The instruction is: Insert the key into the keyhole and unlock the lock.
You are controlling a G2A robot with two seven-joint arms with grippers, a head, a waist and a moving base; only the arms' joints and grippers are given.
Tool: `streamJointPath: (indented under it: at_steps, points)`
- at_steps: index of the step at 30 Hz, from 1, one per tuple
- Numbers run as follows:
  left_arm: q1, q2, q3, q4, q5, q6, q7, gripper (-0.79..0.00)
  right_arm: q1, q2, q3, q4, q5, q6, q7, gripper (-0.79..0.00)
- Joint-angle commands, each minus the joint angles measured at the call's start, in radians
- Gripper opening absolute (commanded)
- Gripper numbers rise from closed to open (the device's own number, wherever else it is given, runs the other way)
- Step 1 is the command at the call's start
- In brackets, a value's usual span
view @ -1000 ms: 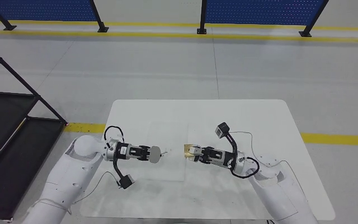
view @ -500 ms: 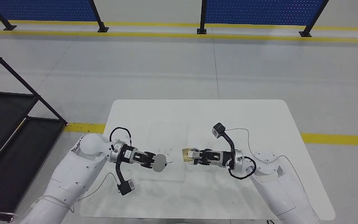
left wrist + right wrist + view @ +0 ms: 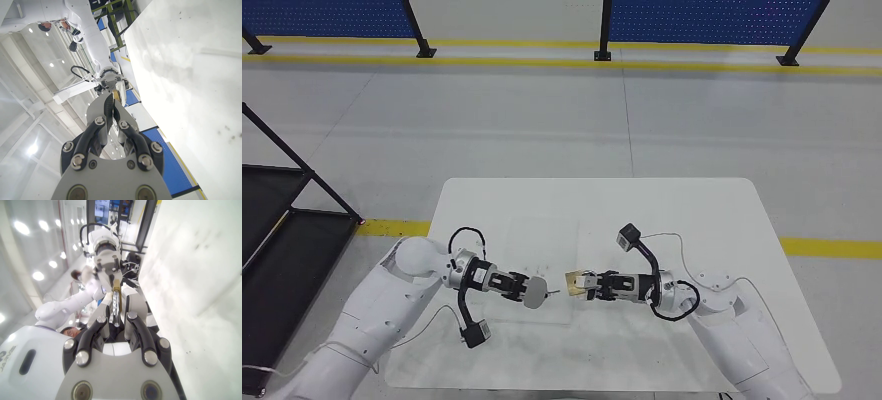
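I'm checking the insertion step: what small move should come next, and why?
Probably ease the left end effector straight toward the lock: its key points at the lock's near face, held in the right end effector, and seems just short of it.

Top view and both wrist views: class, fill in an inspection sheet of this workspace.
surface: white table, a few dark specks.
job's things: key in left hand, brass lock in right hand, key tip near lock, contact unclear.
clutter: nothing seen.
hands: left shut on key, right shut on lock.
cables: black cable looped at each wrist.
surroundings: blue barriers, yellow floor lines, black rack.
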State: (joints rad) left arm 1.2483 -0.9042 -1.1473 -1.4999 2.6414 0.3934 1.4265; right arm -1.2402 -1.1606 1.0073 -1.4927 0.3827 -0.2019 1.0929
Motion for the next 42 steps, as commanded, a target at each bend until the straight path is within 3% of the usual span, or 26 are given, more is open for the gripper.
streamJointPath:
  at_steps: [1, 42]
  points:
    - [-0.003, 0.002, 0.006, 0.001, -0.006, 0.007, -0.007, -0.785, 0.001, -0.001, -0.003, 0.003, 0.005, -0.006, -0.002, -0.785]
    - [-0.052, 0.022, 0.092, 0.051, -0.033, 0.058, -0.058, -0.785, 0.004, -0.005, -0.044, 0.026, 0.008, -0.075, -0.028, -0.785]
